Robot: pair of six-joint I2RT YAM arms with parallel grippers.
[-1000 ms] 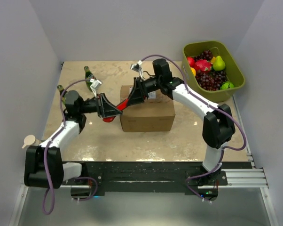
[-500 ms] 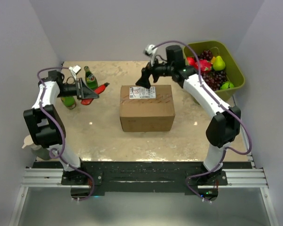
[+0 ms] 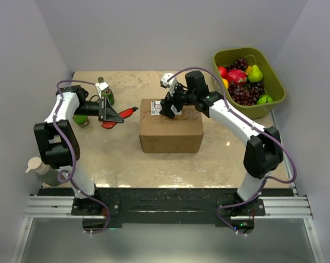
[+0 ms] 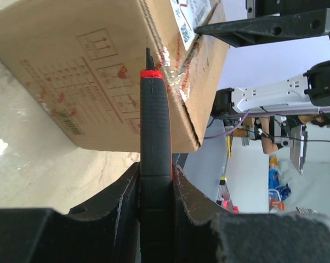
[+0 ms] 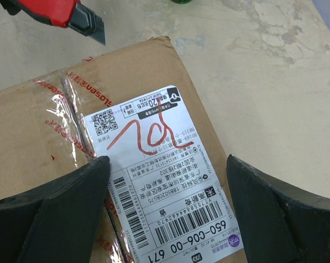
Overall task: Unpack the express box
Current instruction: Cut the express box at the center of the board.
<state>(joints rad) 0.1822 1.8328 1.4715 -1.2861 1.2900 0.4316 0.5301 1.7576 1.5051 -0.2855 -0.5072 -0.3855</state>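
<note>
Left gripper (image 3: 114,115) is clamped narrow on the knife (image 3: 129,113): red-and-black handle pinched between both fingers (image 4: 124,205), nose and a thin sliver of blade sticking out past the tips. Box (image 3: 171,131) sits straight ahead of that blade, near it but not touching as far as I can see. My right wrist cam shows bare table (image 5: 252,71) between the knife nose and the nearest top corner of the box. On the left wrist cam the blade lines up with the box's upper edge, where clear tape (image 5: 72,109) with red print runs over the seam and looks wrinkled. Right gripper (image 3: 170,107) is wide, with nothing pinched between its fingers (image 5: 50,205), hanging over the box top, across from the left gripper. White label (image 5: 165,181) with barcodes and a red scrawl lies directly under it, one finger off each side of the label. I cannot tell whether the right gripper touches the cardboard or sits just above it. Box is shut, flaps flat, resting on the table. Just beside the left gripper's wrist stands a green bottle (image 3: 106,94); a second green bottle (image 3: 80,118) is on the other side of that arm, partly hidden by it. Well beyond the right gripper, past the box, is a green tub (image 3: 280,93) of fruit (image 3: 243,82) in the corner. Back by the left arm's base is a pale bottle (image 3: 41,167) with a beige cap.
</note>
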